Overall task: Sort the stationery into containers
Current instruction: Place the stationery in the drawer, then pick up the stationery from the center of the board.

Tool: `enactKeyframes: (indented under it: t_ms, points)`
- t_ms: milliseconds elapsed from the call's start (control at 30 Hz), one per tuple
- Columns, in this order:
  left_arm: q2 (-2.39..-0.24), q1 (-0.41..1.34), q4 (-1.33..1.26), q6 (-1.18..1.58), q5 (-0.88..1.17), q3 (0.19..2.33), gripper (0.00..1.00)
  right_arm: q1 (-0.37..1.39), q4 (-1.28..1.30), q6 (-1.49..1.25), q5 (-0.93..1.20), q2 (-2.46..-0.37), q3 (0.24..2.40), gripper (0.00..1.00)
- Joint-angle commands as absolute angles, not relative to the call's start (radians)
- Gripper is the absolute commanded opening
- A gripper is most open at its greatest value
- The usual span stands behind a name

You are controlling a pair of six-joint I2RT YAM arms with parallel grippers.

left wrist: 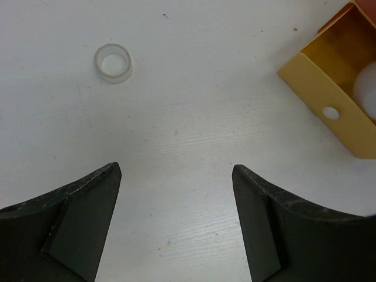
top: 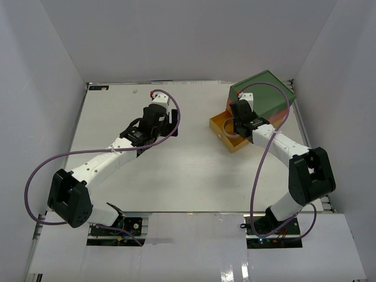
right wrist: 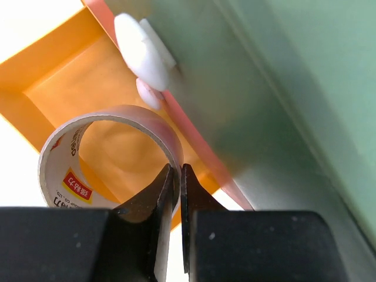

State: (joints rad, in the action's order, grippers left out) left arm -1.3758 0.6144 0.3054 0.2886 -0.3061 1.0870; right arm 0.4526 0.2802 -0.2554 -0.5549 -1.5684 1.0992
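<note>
White walls closed in a pale worktop (top: 194, 176), with a small drawer chest (top: 267, 94) at its far right and the yellow bottom drawer (top: 218, 124) pulled open. We saw the right jaws pinching the thin wall of the beige tape roll (right wrist: 135, 114), holding it over that drawer, close beneath a white knob (right wrist: 141, 50). The left jaws stood spread and empty above the worktop, the small clear tape roll (left wrist: 113, 76) lying ahead of them. We judged the pinch slight: the roll might twist, catch the knob or drawer rim, and tumble outside.
</note>
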Motion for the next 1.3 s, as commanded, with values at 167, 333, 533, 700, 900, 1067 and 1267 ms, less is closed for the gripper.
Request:
enactKeyframes:
  t_ms: [167, 333, 533, 700, 900, 1067, 1267]
  points:
    - [-1.374, 0.609, 0.285, 0.278, -0.319, 1.083, 0.88, 0.448, 0.219, -0.285, -0.546, -1.571, 1.100, 0.35]
    - [-1.379, 0.609, 0.287, 0.273, -0.325, 1.083, 0.88, 0.448, 0.222, -0.285, -0.523, -1.540, 1.100, 0.49]
    - [-1.388, 0.597, 0.290, 0.273, -0.327, 1.086, 0.88, 0.448, 0.166, -0.227, -0.387, -1.439, 1.072, 0.53]
    - [-1.419, 0.513, 0.293, 0.305, -0.244, 1.097, 0.88, 0.448, 0.066, -0.135, -0.197, -1.289, 1.006, 0.62]
    - [-1.552, 0.376, 0.304, 0.359, -0.111, 1.189, 0.85, 0.448, -0.043, -0.077, -0.012, -1.155, 0.894, 0.75]
    - [-1.725, 0.292, 0.324, 0.376, -0.077, 1.331, 0.79, 0.449, -0.152, -0.080, 0.110, -1.046, 0.754, 0.80]
    - [-1.929, 0.258, 0.373, 0.345, -0.124, 1.515, 0.69, 0.449, -0.235, -0.132, 0.202, -0.971, 0.661, 0.92]
